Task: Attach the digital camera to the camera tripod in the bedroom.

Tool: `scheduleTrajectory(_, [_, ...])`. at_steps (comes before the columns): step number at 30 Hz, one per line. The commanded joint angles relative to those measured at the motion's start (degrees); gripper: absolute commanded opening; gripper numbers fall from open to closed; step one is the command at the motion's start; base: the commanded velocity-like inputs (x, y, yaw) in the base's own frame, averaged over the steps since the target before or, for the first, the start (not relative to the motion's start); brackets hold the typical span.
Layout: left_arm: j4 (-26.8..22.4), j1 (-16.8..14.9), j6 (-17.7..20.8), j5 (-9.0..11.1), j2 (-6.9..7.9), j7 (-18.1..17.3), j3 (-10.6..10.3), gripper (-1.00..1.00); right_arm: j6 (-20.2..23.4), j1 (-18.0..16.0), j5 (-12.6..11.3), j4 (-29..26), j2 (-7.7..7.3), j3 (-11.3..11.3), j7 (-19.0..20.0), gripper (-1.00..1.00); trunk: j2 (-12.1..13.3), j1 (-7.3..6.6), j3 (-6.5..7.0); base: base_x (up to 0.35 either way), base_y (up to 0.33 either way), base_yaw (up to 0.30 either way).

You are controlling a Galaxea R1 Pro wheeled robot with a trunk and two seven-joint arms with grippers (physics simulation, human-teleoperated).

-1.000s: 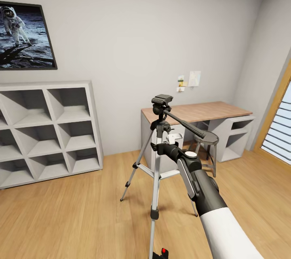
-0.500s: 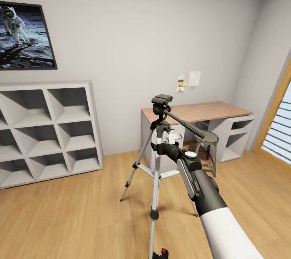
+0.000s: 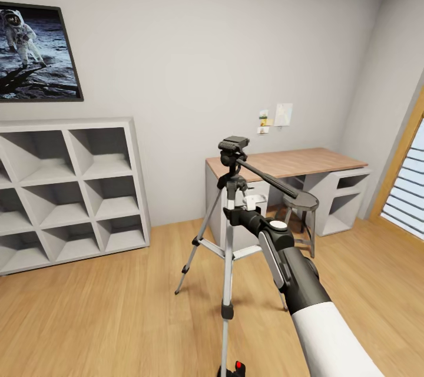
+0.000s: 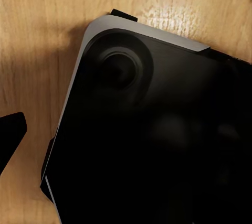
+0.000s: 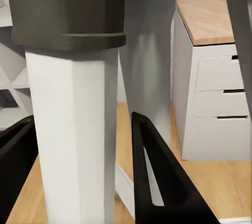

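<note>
The camera tripod (image 3: pixel 227 235) has smooth silvery metal-looking legs; the desk (image 3: pixel 288 162) top and floor (image 3: pixel 118 306) look matt wood.

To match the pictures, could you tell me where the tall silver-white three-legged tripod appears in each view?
Head view: silver-white tripod at centre.
Right wrist view: its white front leg between the end effector's fingers.
Left wrist view: dark panel over wood floor.
Shared landmark: wood-topped white desk.

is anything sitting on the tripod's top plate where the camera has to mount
Nothing visible does. The dark grey head of the silver-white three-legged tripod is bare on top, and the right gripper is around the front leg below it, fingers on either side.
</note>
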Motion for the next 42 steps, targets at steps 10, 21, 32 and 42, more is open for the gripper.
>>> scheduleTrajectory(10, [-0.1,0.0,-0.1,0.2,-0.01,0.0,0.0,1.0,-0.9,0.0,-0.4,0.0,0.01,0.1,0.0,-1.0,0.0,0.0,-0.06,0.0,0.0,0.0])
scheduleTrajectory(21, [-0.1,0.0,-0.1,0.2,-0.01,0.0,0.0,1.0,10.3,-1.3,-0.5,-19.0,-0.36,-1.7,-7.8,-1.0,0.0,0.0,-0.06,0.0,0.0,0.0])
scheduleTrajectory(32, [-0.1,0.0,-0.1,0.2,-0.01,0.0,0.0,1.0,11.0,-1.5,-0.5,-19.7,-0.45,-1.6,-7.6,-1.0,0.0,0.0,-0.06,0.0,0.0,0.0])
scheduleTrajectory(42, [-0.1,0.0,-0.1,0.2,-0.01,0.0,0.0,1.0,11.0,-1.5,-0.5,-19.8,-0.7,-1.0,-7.5,-1.0,0.0,0.0,-0.06,0.0,0.0,0.0])
